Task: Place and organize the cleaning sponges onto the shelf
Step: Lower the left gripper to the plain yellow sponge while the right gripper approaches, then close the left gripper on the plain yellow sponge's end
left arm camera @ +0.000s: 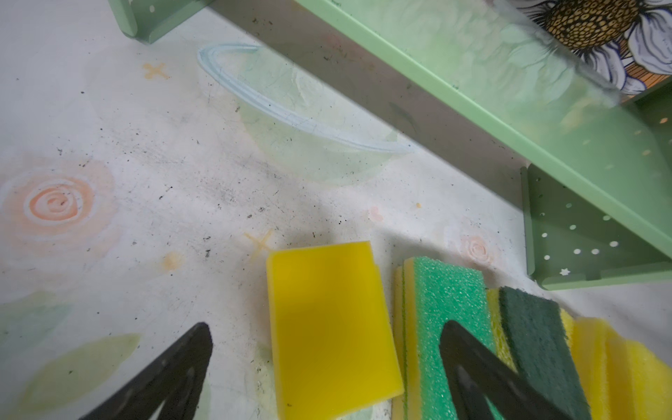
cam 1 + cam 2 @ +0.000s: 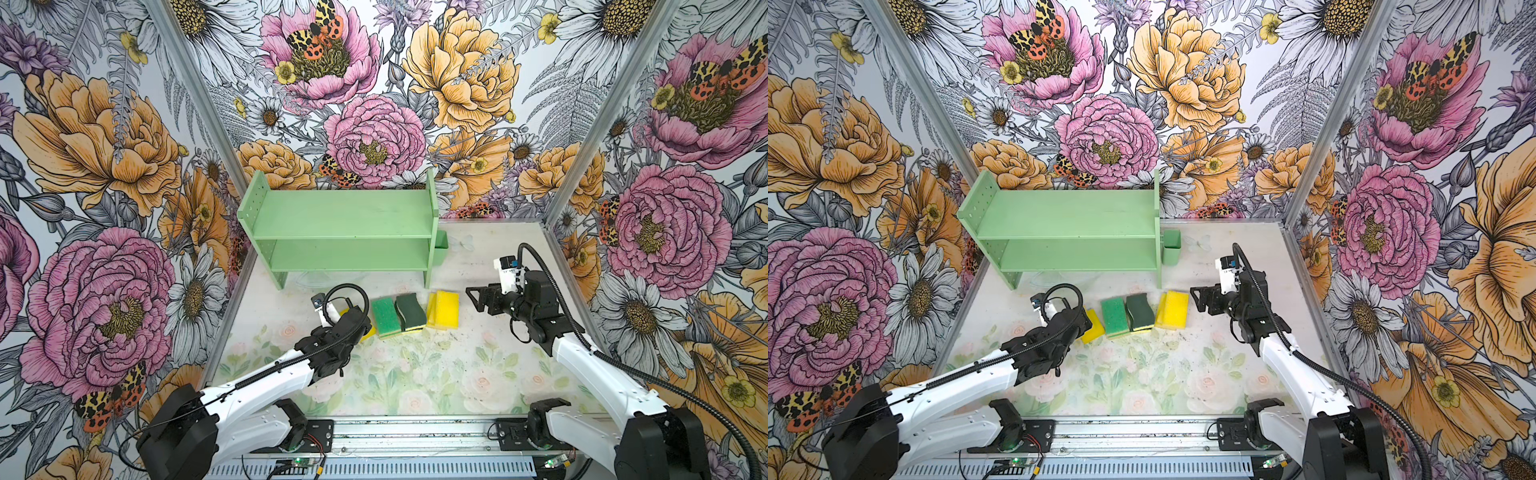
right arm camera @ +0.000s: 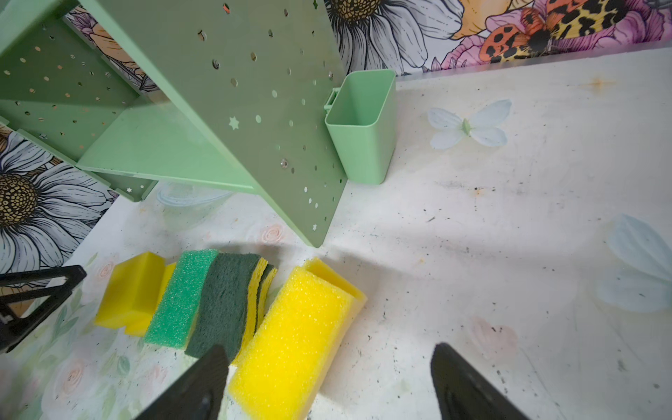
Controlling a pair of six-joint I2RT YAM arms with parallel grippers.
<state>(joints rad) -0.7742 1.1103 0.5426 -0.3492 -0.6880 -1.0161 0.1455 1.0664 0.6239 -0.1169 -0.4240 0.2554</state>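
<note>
Left wrist view: left claw has its fingers wide apart, straddling the yellow sponge at the left end of the row. Nothing gripped, no contact evident. One finger shows in front of the bright-green sponge next door. Dark-green sponge and yellow pile complete the row, all on the worktop just on the near side of the shelf. Shelf: both tiers bare.

Judged step: first pick, nothing placed yet. Next move calls for lowering the left claw squarely over the yellow sponge without snagging its green neighbour, closing, then lifting to a tier.

Right claw: apart and empty, hovering at the right end of the row beside the yellow pile. It does not touch the pile.
</note>
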